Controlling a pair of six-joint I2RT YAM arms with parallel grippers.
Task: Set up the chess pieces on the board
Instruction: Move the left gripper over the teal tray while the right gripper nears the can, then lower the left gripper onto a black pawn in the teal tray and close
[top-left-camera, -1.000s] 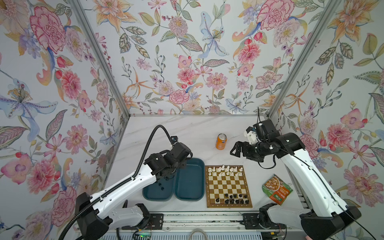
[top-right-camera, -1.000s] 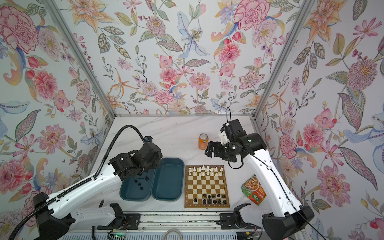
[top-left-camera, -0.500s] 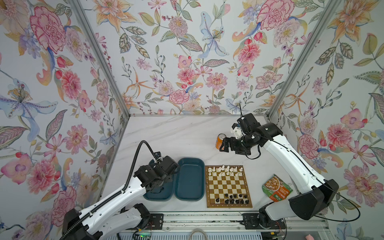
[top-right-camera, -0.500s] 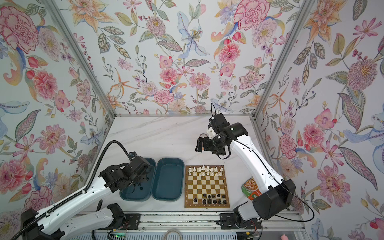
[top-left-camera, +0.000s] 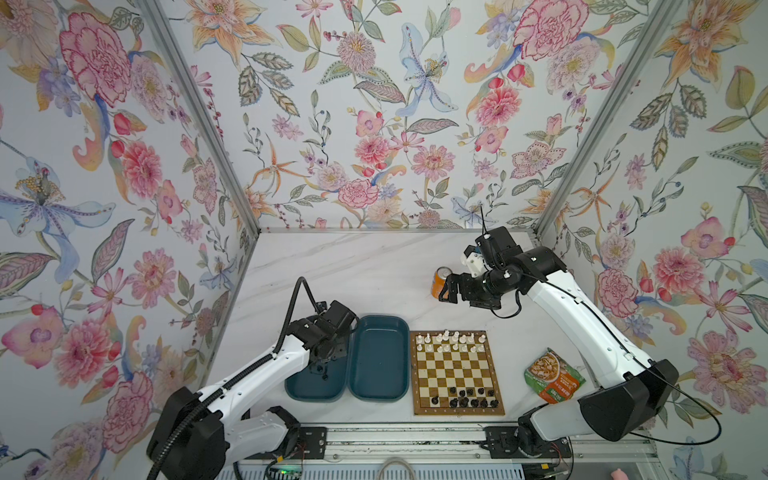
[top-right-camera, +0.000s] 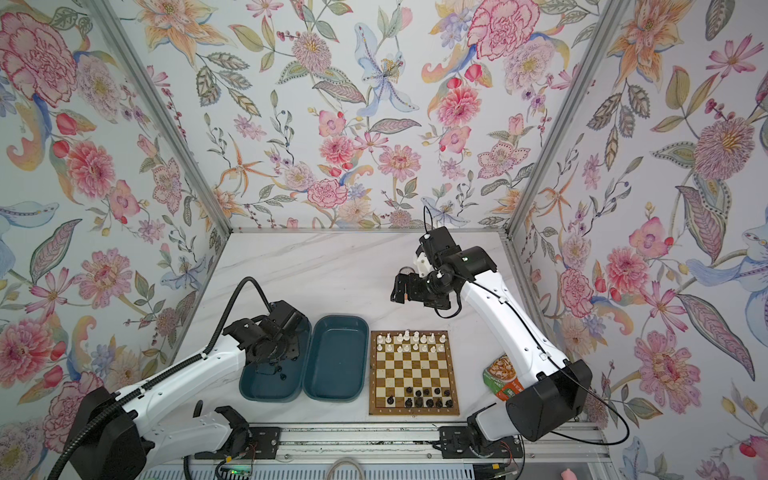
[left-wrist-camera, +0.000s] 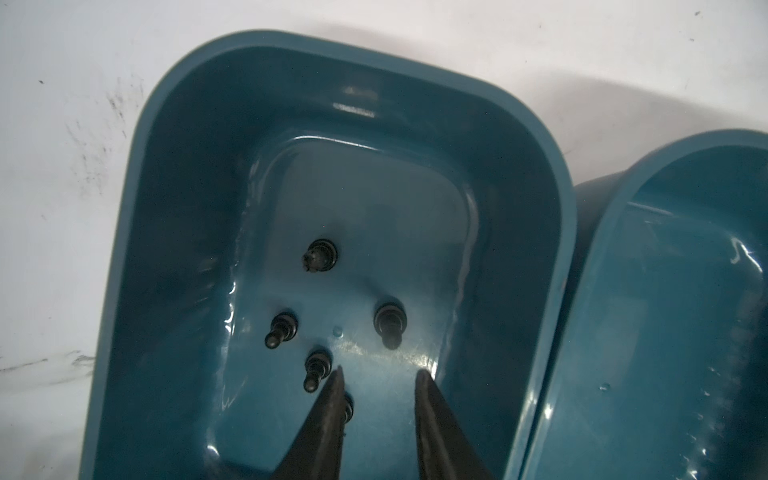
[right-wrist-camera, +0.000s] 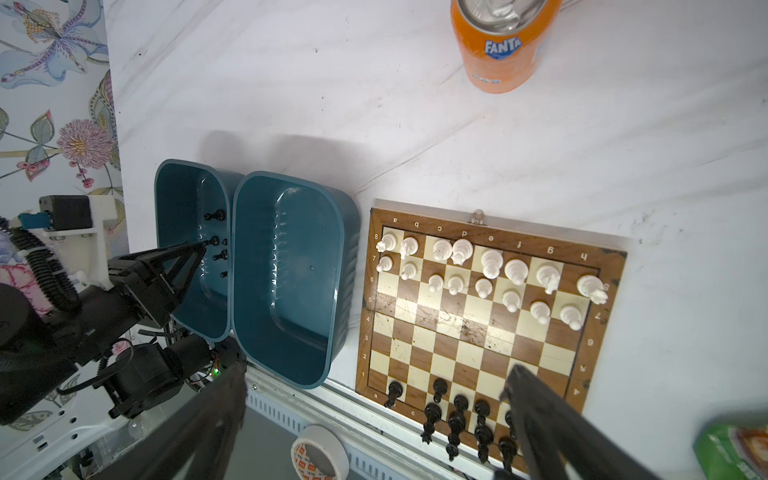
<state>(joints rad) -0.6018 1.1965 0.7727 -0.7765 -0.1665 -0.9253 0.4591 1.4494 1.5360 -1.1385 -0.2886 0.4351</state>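
Left hand (left-wrist-camera: 380, 371) deeper in tray (left-wrist-camera: 174, 208), black piece (left-wrist-camera: 348, 409) perhaps behind finger (left-wrist-camera: 328, 415).

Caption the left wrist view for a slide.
Left gripper, jaws apart and empty, hovers over black chess pieces in a teal tray; a second tray sits alongside.

There is one board (top-left-camera: 457, 411). On it stand sixteen white pieces (right-wrist-camera: 516, 272), in two rows of eight. The black pieces on the board (top-left-camera: 463, 402) number eleven in both top views, though they crowd close and the count is hard to make sure of.

There are two teal trays (top-left-camera: 377, 399). The left wrist view shows five black pieces in a tray (left-wrist-camera: 320, 255): four in plain sight and a fifth half hidden.

On the bench are one orange can (right-wrist-camera: 498, 62) and one green packet (top-left-camera: 555, 376). One roll of tape (right-wrist-camera: 320, 455) shows in the right wrist view. Two arms (top-left-camera: 582, 316) are in view.
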